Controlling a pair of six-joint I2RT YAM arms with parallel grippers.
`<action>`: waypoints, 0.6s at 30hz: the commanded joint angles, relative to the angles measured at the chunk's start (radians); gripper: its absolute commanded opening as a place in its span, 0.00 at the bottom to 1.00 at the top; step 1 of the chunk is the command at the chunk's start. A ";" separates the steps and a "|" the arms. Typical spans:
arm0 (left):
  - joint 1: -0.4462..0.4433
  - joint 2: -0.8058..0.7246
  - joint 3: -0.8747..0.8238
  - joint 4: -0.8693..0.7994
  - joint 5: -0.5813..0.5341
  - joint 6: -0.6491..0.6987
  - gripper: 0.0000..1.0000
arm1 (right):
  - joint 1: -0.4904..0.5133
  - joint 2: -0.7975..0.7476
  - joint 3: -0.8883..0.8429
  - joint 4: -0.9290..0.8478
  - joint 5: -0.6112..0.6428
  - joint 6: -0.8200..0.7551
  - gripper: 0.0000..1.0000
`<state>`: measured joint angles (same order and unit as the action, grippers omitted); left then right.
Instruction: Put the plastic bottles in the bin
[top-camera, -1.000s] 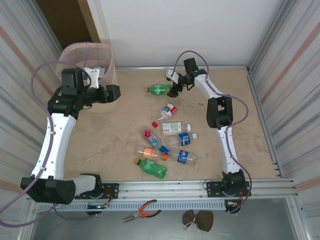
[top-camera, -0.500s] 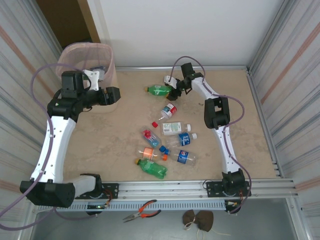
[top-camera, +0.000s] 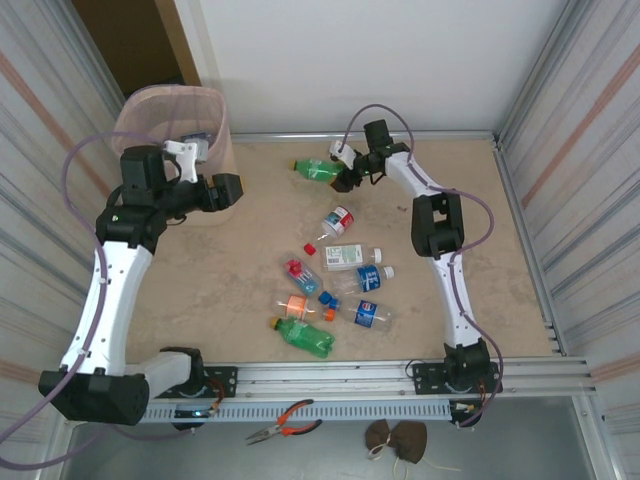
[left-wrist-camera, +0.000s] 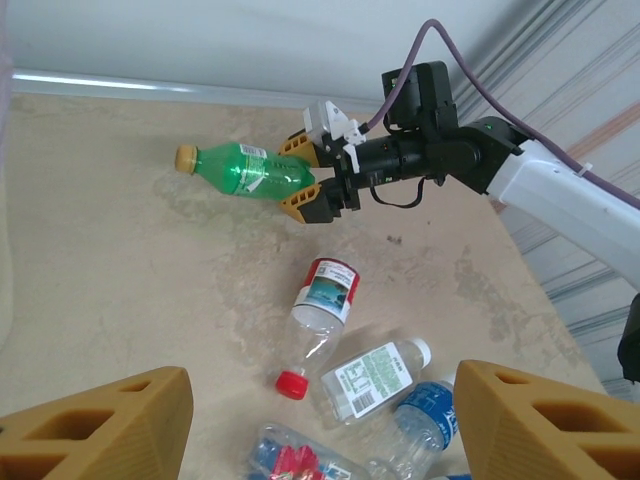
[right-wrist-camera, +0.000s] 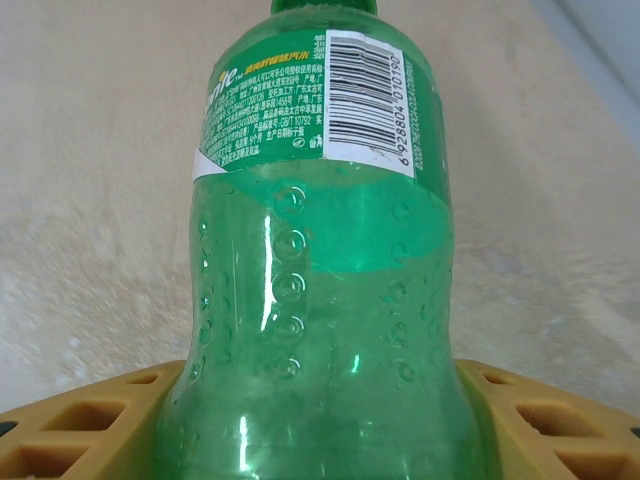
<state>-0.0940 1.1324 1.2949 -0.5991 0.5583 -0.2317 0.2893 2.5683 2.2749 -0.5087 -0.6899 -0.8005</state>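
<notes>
My right gripper (top-camera: 345, 176) (left-wrist-camera: 312, 178) (right-wrist-camera: 320, 400) is shut on the base end of a green plastic bottle (top-camera: 317, 170) (left-wrist-camera: 245, 169) (right-wrist-camera: 320, 250) with a yellow cap, held sideways just above the table at the back. Its yellow fingers (right-wrist-camera: 90, 425) press on both sides of the bottle. Several more plastic bottles lie mid-table: a red-capped clear one (top-camera: 337, 222) (left-wrist-camera: 318, 315), a white-capped one (top-camera: 352, 256) (left-wrist-camera: 375, 375), a blue-labelled one (top-camera: 362, 279) and a green one (top-camera: 305, 337) near the front. My left gripper (top-camera: 228, 190) (left-wrist-camera: 322, 405) hangs open and empty beside the bin (top-camera: 222, 135).
A red cap (top-camera: 309, 247) sits on one of the clear bottles. Corrugated metal walls (top-camera: 575, 170) close in both sides. Pliers (top-camera: 285, 422) and a brown object (top-camera: 395, 438) lie in front of the base rail.
My right gripper has closed on the green bottle and moved it slightly toward the back. The left gripper has barely moved.
</notes>
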 joint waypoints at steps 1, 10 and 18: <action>-0.006 -0.028 -0.041 0.120 0.068 -0.059 0.70 | 0.000 -0.194 -0.090 0.134 -0.030 0.160 0.54; -0.084 -0.007 -0.120 0.413 0.091 -0.182 0.71 | 0.036 -0.548 -0.504 0.352 0.033 0.369 0.54; -0.228 0.089 -0.079 0.540 0.040 -0.234 0.80 | 0.148 -0.835 -0.777 0.449 0.247 0.531 0.55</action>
<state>-0.2874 1.2057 1.1854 -0.1558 0.6228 -0.4309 0.4000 1.8362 1.5558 -0.1322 -0.5461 -0.3733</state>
